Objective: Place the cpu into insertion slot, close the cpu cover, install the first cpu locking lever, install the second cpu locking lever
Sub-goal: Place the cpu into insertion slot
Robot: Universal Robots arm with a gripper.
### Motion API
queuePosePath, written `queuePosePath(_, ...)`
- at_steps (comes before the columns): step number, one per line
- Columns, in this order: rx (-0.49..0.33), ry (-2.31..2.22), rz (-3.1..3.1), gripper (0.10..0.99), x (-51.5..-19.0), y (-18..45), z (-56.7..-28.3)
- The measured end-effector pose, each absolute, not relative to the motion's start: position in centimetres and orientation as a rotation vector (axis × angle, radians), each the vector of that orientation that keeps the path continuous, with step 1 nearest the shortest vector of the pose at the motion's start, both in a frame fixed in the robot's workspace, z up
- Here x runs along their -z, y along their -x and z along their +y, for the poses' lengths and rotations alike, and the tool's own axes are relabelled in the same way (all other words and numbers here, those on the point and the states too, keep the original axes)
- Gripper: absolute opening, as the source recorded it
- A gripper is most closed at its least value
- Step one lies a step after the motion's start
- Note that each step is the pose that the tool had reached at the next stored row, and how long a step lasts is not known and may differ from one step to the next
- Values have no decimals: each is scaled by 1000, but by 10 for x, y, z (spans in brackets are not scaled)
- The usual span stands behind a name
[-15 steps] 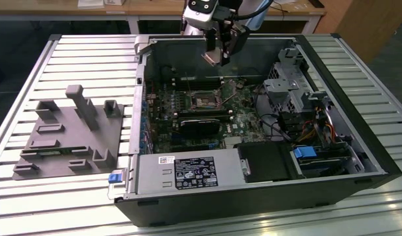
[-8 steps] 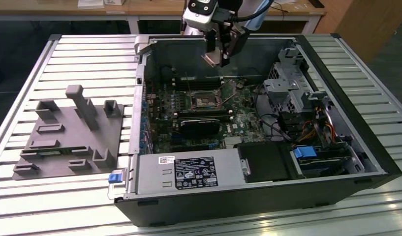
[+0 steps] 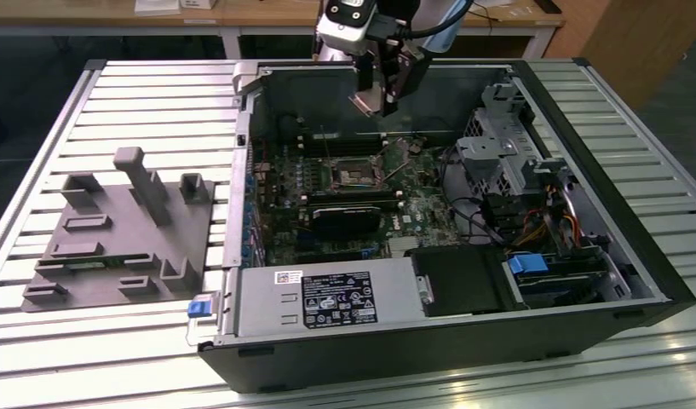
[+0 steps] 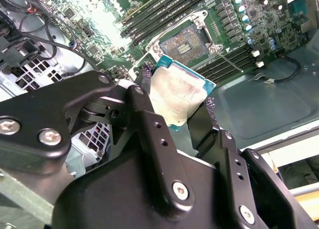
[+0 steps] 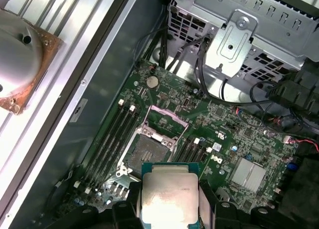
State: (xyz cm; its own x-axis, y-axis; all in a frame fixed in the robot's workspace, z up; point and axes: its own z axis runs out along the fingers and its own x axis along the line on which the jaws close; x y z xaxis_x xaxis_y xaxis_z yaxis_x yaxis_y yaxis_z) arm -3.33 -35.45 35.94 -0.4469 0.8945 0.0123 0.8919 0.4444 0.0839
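1. The cpu [image 5: 167, 196] is held flat in the claw [image 3: 380, 100], which is clamped on two of its opposite edges. Its dull metal top is turned toward the wrist cameras.
2. The cpu is carried in the air above the green board and is not yet seated.
3. The insertion slot [image 5: 148, 150] is seen bare, with its tan centre exposed. The cpu cover [image 5: 167, 120] is swung up off it.
4. In the exterior view, the slot lies below the claw and a little toward the exterior view's left. The cpu is therefore judged to be nearly straight above the slot.
5. Whether the cpu's edges are square with the slot's frame cannot be told.
6. Long black memory slots [image 5: 107, 139] are seen just beside the slot.
7. The board sits inside an open computer case [image 3: 462, 336], which is laid on a slatted metal desk [image 3: 154, 94]. A grey holder tray [image 3: 109, 247] rests on the desk at the exterior view's left.
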Motion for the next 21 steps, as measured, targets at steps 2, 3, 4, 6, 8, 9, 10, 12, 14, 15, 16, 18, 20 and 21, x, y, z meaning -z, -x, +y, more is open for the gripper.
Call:
queuePosePath(2, -121, -1635, 2640, 541, -359, 33, -354)
queuePosePath(3, -121, -1636, 2640, 541, -359, 33, -354)
queuePosePath(4, -121, -1637, 2639, 541, -359, 33, -354)
queuePosePath(6, -121, -1638, 2638, 541, -359, 33, -354)
queuePosePath(8, -121, -1639, 2638, 541, -359, 33, -354)
queuePosePath(9, -121, -1640, 2637, 541, -359, 33, -354)
queuePosePath(10, -121, -1641, 2637, 541, -358, 33, -354)
queuePosePath(12, -121, -1645, 2634, 541, -358, 33, -354)
queuePosePath(14, -121, -1646, 2633, 541, -358, 33, -354)
queuePosePath(15, -121, -1646, 2633, 541, -358, 33, -354)
queuePosePath(16, -121, -1647, 2633, 541, -358, 33, -354)
queuePosePath(18, -121, -1648, 2632, 541, -358, 33, -354)
queuePosePath(20, -121, -1649, 2631, 541, -358, 33, -354)
queuePosePath(21, -121, -1652, 2629, 541, -357, 33, -354)
